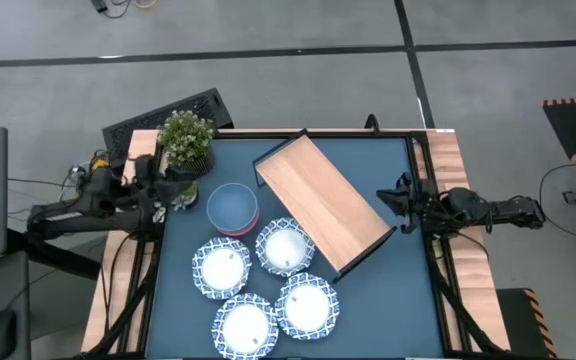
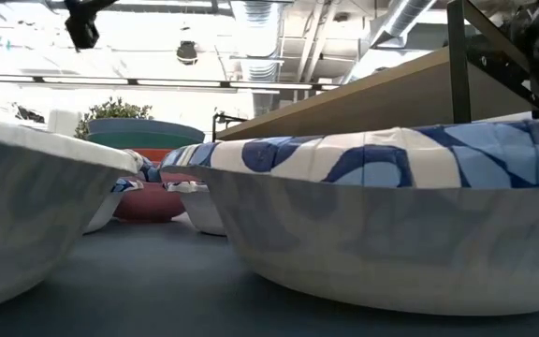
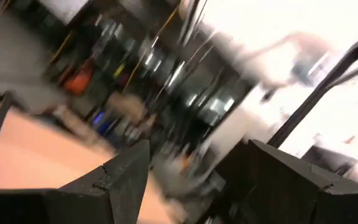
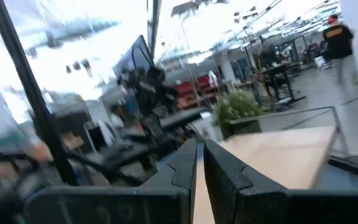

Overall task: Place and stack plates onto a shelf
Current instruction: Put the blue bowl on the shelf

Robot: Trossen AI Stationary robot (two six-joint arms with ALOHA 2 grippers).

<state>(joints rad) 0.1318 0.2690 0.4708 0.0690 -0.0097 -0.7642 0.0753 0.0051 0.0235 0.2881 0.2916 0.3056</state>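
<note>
Two end effectors hold nothing. The left end effector (image 1: 176, 190) is partly open by the plant (image 1: 186, 139), its arm reaching in flat from the left counter (image 1: 388, 300) edge. The right end effector (image 4: 199, 163) is pinched shut, its arm lying flat at the right edge, near the shelf (image 1: 321, 200) (set slanting). Four plates (image 1: 221, 267) sit near the front; the bowls (image 1: 233, 208) are stacked. Up close, the low view cuts the plates off.

Two matte-black jointed arms; the left tool (image 1: 171, 192) and right tool (image 1: 388, 197) end in chunky, angular black fingers (image 3: 120, 180).
</note>
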